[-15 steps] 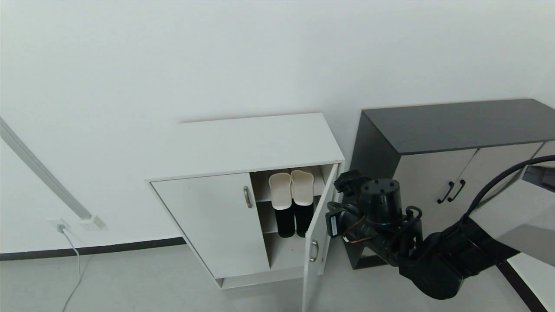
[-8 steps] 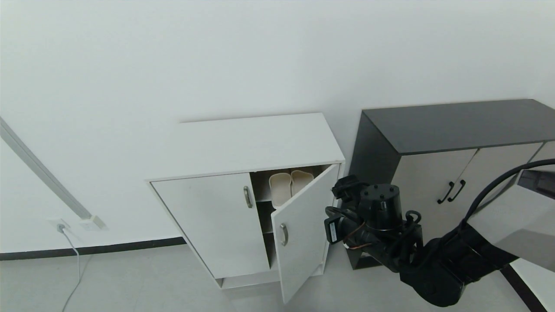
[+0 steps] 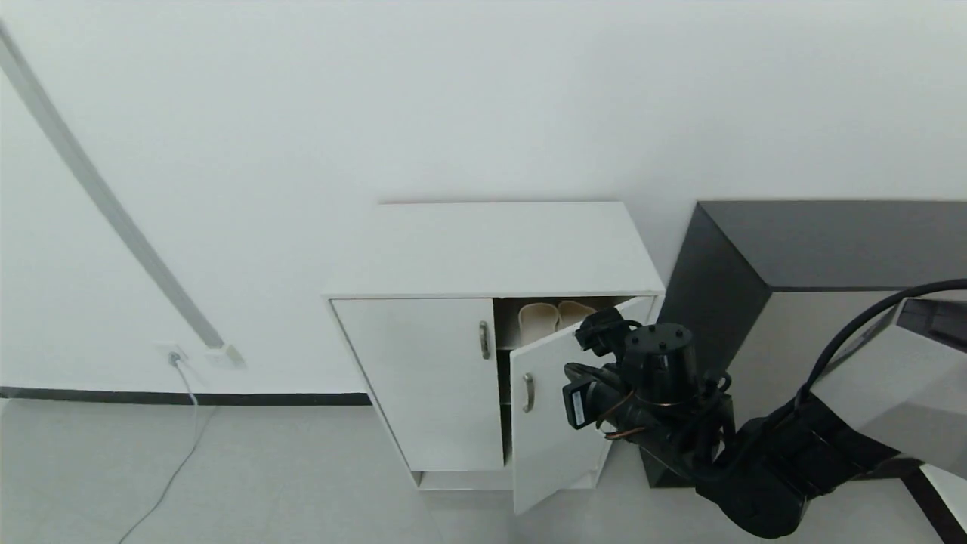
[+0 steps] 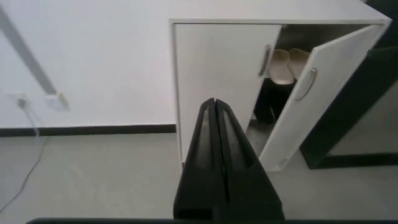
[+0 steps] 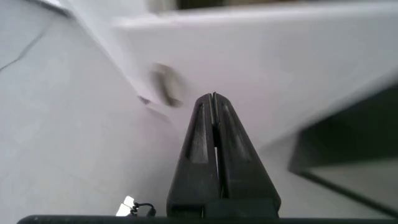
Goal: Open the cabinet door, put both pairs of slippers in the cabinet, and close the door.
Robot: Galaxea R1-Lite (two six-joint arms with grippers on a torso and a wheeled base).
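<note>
Since a second ago the cabinet door (image 3: 555,423) has swung partway shut over the beige slippers (image 3: 555,317) on their shelf. Both the right gripper (image 5: 214,98), at the door's outer face, and the left gripper (image 4: 214,102) are pinched together, empty. I judge the panel stiff and light: push flat near the handle (image 3: 528,392).

black right arm (image 3: 763,468) stretched forward and leftward from the lower right of the head view, right wrist (image 3: 659,361) bent, right hand (image 5: 214,95) with both fingers pressed flat together, left hand (image 4: 214,101) pointing forward, its fingers likewise pressed together
</note>
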